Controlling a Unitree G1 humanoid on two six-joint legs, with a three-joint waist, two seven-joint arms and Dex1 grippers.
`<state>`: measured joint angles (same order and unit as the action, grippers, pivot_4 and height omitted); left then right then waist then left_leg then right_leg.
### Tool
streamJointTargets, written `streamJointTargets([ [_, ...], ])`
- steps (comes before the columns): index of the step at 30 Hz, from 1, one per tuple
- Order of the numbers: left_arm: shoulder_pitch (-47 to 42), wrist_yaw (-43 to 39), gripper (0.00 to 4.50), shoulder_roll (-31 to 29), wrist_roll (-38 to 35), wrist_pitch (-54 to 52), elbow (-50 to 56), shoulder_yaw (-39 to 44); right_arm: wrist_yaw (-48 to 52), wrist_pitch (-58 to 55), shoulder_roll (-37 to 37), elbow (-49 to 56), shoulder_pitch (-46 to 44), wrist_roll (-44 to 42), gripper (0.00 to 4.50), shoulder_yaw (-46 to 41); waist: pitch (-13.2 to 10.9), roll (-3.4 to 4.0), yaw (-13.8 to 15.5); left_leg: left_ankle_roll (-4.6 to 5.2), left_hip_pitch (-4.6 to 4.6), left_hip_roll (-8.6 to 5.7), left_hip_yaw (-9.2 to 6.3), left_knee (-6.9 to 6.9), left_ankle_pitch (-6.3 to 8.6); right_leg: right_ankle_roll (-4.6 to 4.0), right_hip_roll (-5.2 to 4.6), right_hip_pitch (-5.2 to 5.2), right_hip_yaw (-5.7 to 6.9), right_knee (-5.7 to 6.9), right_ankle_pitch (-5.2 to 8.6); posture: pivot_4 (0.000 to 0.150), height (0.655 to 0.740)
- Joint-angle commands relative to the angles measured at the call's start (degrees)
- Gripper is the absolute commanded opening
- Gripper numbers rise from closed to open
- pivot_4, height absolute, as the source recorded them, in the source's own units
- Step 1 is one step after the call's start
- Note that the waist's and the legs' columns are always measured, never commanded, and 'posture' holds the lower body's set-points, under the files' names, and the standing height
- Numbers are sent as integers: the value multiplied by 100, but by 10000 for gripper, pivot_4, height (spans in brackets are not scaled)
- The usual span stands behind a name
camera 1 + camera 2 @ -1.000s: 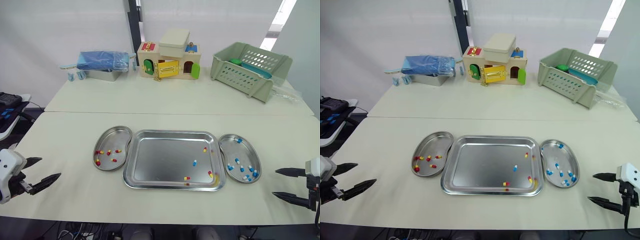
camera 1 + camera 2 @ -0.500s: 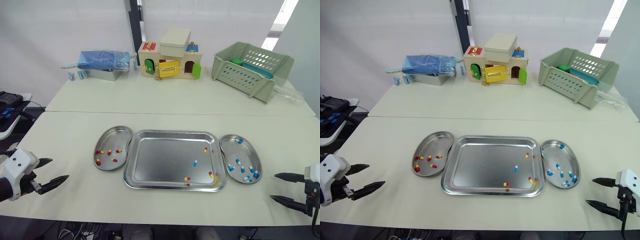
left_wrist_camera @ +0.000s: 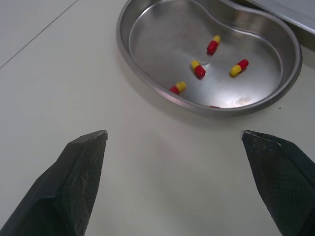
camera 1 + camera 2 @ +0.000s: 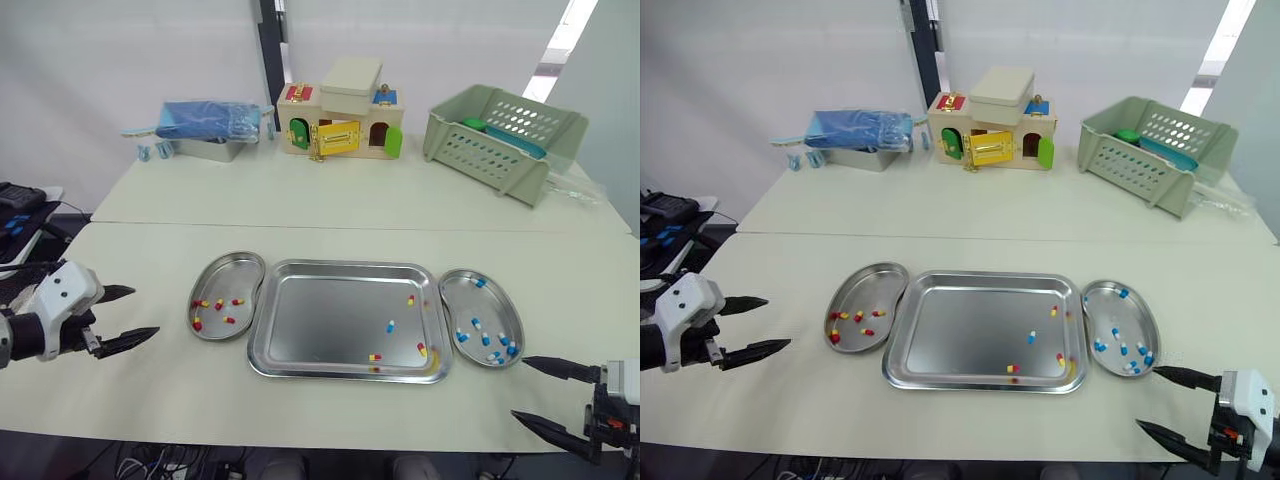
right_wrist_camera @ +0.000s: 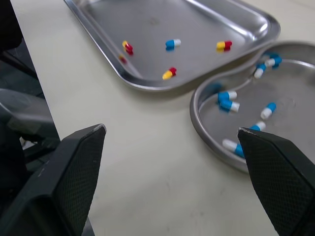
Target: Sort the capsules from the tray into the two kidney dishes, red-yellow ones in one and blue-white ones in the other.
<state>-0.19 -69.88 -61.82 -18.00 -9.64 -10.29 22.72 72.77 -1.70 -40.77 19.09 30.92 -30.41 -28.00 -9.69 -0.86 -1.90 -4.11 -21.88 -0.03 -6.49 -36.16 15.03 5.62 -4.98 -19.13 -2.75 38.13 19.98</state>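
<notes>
A steel tray (image 4: 320,310) lies mid-table with one blue-white capsule (image 4: 389,326) and three red-yellow capsules (image 4: 373,357) toward its right side. Against its left side, a kidney dish (image 4: 226,270) holds several red-yellow capsules (image 3: 199,69). The kidney dish (image 4: 497,303) on its right holds several blue-white capsules (image 5: 228,100). My left gripper (image 4: 144,312) hovers open, empty, just left of the left dish. My right gripper (image 4: 519,388) is open and empty near the table's front edge, below the right dish.
At the back stand a wooden toy house (image 4: 341,120), a green slatted basket (image 4: 503,138) and a metal box with blue cloth (image 4: 205,124). A seam (image 4: 350,228) crosses the table behind the tray. The front edge lies close under my right gripper.
My left gripper has moved right and forward, closer to the left dish. My right gripper has moved left, toward the right dish's near end. Both stay open.
</notes>
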Motion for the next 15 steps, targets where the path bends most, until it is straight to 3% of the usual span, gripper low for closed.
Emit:
streamJointTargets([
  [1,-350,-179,45000,-162,-8,-2,128,-251,-389,34,421,625,61,-231,44864,283,-1,1,-10,0,-1,4,-2,2,0,0,5,-2,2,0,0,1500,7400],
  [9,-1655,-608,45000,328,-166,-157,898,-1495,-1301,135,1297,1521,493,149,44864,1222,-1,2,21,-3,-3,4,-4,-1,-2,-1,6,-1,3,3,0,1500,7400],
  [15,-2322,-872,45000,899,-237,-433,1435,-2340,-1674,301,1476,1774,672,288,44864,1432,1,0,-31,-5,-4,3,-6,-4,-3,-1,7,-3,3,4,0,1500,7400],
])
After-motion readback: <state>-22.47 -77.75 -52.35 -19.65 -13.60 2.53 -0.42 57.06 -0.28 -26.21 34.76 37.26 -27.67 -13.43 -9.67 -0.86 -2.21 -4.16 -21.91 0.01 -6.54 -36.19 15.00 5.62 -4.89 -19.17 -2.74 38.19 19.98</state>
